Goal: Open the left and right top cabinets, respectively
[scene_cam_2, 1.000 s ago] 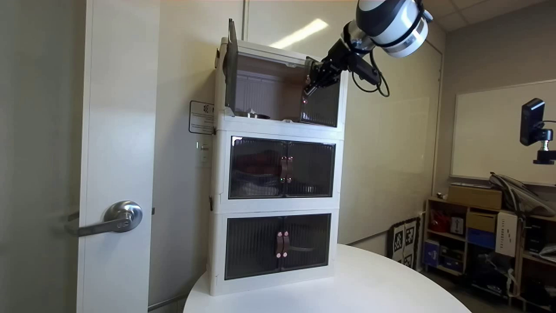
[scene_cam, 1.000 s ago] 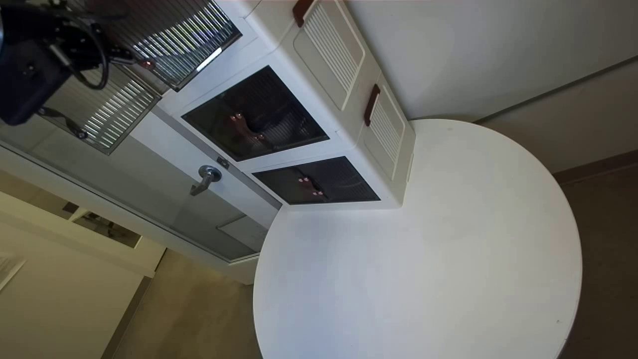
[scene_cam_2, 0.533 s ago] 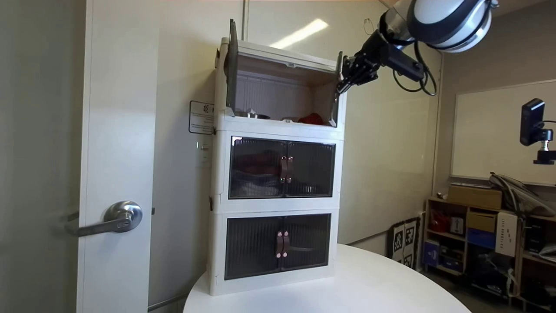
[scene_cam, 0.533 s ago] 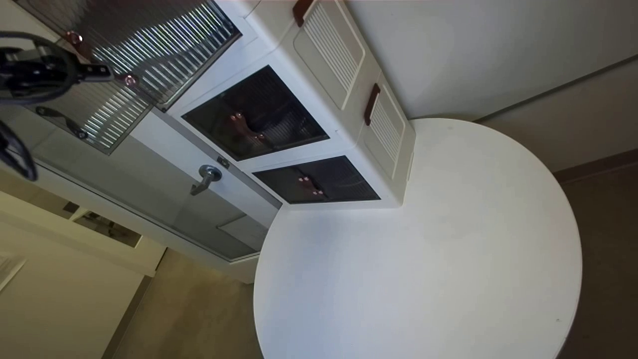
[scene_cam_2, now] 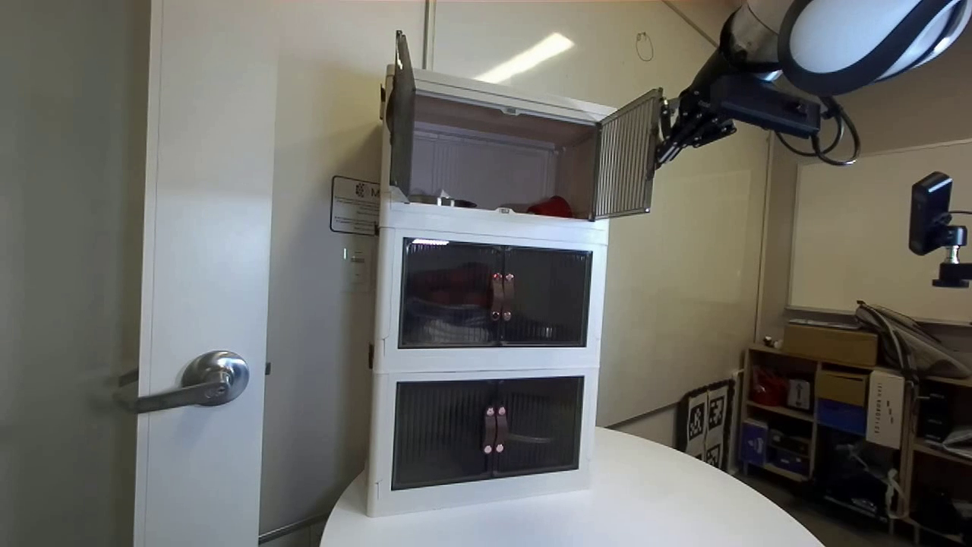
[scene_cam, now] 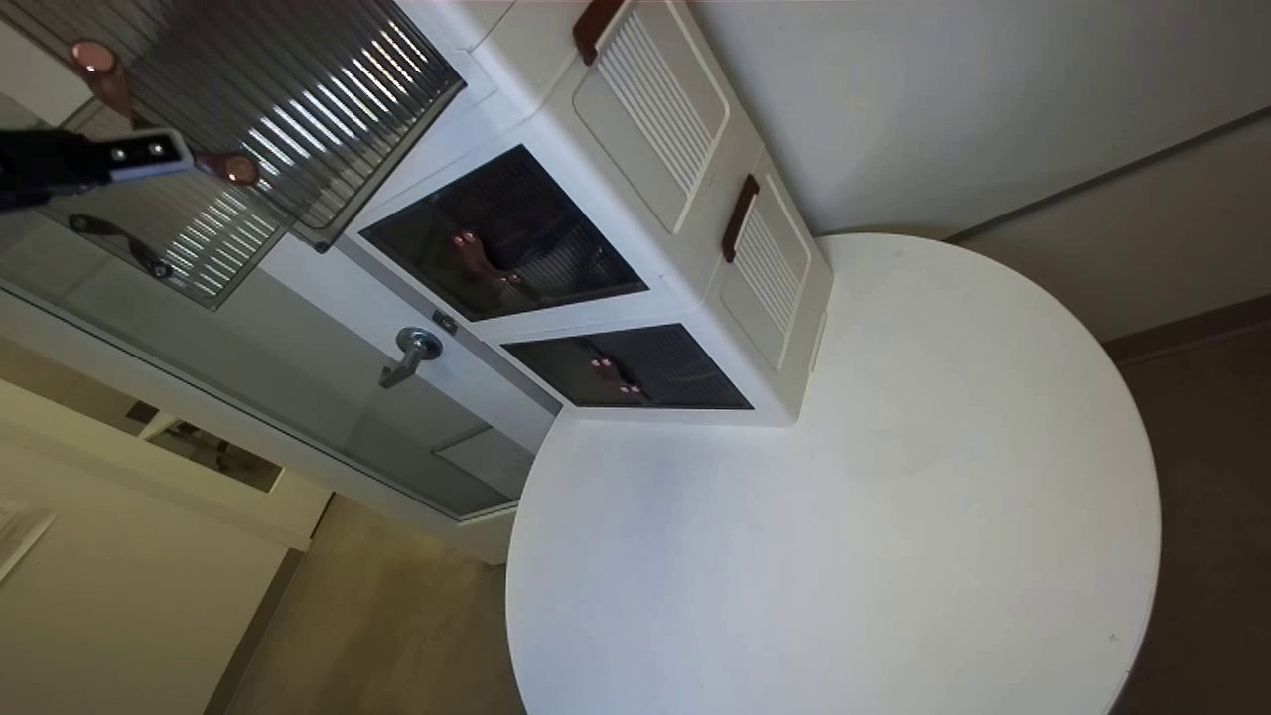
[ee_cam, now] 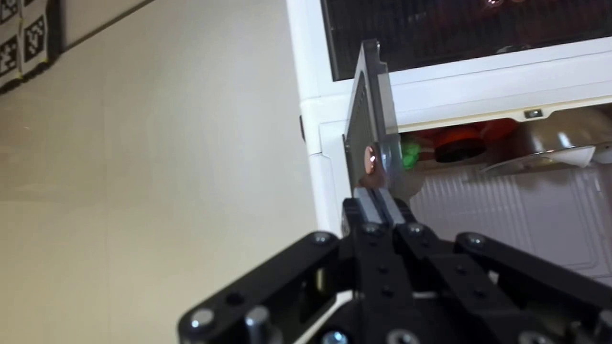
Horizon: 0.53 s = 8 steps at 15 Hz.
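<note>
Claw (ee_cam: 374, 192) jaws tight tog., tips at handle (ee_cam: 370, 162) of R top cabinet door (scene_cam_2: 627, 156); can't tell if it's gripped. In an ext. view that door stands open, upper R of ctr; L top cabinet door (scene_cam_2: 402, 125) open too, upper L of ctr. Red item (scene_cam_2: 552, 207) in top compt. (scene_cam_2: 486, 163) btwn them, R side. Both pairs of dark doors (scene_cam_2: 550, 296) below closed. White unit (scene_cam_2: 486, 359) stands on white table (scene_cam_2: 653, 494), bottom of frame.
</note>
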Each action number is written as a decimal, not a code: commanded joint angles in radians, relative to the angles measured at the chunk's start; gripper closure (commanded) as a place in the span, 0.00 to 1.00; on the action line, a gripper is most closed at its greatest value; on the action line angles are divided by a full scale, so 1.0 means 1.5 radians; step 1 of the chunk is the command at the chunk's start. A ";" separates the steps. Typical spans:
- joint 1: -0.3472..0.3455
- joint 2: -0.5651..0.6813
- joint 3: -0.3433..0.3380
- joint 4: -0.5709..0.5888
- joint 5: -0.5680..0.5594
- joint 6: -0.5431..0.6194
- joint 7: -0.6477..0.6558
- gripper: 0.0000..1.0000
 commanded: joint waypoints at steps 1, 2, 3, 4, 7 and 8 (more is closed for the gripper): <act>-0.056 -0.125 0.043 -0.033 0.004 -0.059 0.083 0.71; -0.063 -0.131 0.046 -0.030 0.001 -0.070 0.095 0.67; -0.067 -0.140 0.045 -0.026 -0.002 -0.080 0.101 0.59; -0.069 -0.147 0.043 -0.022 -0.006 -0.090 0.104 0.52; -0.073 -0.145 0.035 -0.010 -0.012 -0.086 0.096 0.31; -0.065 -0.132 0.029 -0.007 -0.007 -0.066 0.089 0.22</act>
